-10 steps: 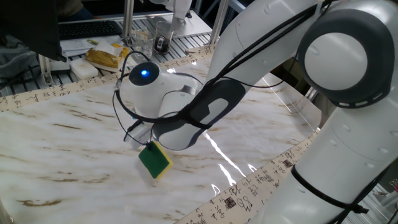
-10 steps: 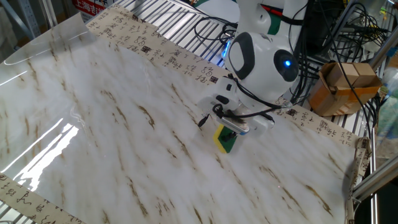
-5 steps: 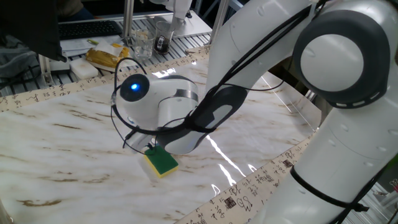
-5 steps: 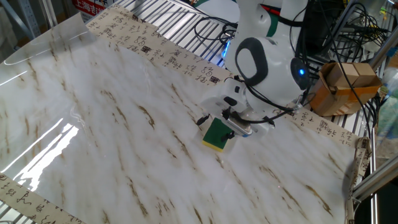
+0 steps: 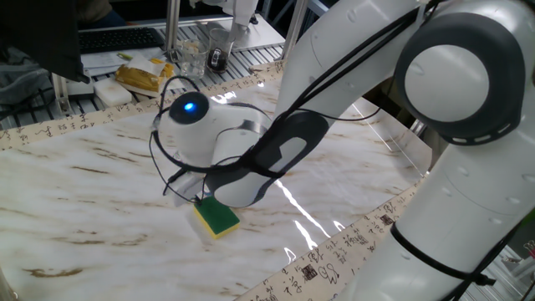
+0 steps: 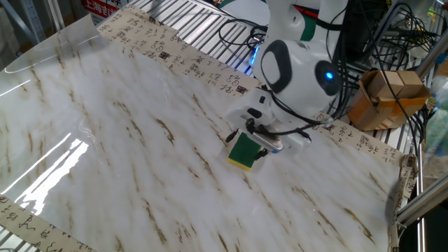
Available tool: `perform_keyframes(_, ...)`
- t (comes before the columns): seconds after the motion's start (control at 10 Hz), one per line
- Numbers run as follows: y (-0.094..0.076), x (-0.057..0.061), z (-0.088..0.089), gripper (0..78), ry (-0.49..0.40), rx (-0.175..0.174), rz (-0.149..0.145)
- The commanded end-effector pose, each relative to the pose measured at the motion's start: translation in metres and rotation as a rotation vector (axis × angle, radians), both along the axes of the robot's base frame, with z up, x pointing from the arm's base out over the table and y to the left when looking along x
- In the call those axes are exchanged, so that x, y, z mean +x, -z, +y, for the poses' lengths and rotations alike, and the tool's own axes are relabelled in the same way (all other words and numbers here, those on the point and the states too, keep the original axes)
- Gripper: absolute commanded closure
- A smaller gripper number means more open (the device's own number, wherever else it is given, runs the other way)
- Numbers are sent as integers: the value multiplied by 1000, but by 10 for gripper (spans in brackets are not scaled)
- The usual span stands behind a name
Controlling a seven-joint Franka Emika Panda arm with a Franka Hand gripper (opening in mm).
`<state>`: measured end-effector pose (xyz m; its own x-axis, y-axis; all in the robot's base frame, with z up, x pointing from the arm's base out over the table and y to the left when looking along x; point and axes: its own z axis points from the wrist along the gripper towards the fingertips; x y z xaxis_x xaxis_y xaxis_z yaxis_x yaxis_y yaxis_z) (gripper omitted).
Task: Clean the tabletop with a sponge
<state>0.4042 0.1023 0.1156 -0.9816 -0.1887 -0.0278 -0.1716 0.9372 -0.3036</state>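
The sponge [image 5: 216, 217] has a dark green top over yellow foam and lies flat on the white marble-look tabletop [image 5: 92, 209]. It also shows in the other fixed view [image 6: 244, 151]. My gripper [image 5: 201, 199] sits low over the sponge's far edge and is wide open; the fingers are mostly hidden under the wrist. In the other fixed view the gripper [image 6: 262, 142] is open over the sponge. The tabletop [image 6: 126, 161] has brown streaks and a beige border with dark characters.
Clutter lies beyond the far border: a yellowish bag [image 5: 144, 77], a glass [image 5: 191, 54] and a keyboard [image 5: 117, 38]. A cardboard box [image 6: 383, 98] and cables sit off the table's edge. My arm's white links [image 5: 351, 75] arch over the right half of the table.
One second ago the sponge was tilted up on its edge; it now lies flat with the green side up. In the last half second the wrist turned slightly.
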Motion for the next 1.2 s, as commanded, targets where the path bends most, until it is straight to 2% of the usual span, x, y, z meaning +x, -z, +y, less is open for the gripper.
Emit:
perform_keyframes(0.1,14,-13,9,2,36,158,49)
perform_keyframes(0.5,26,-10,-7,2,-5,154,38)
perform_keyframes(0.9,36,-13,-13,2,-12,167,38)
perform_keyframes(1.2,40,-15,-17,2,-22,157,29)
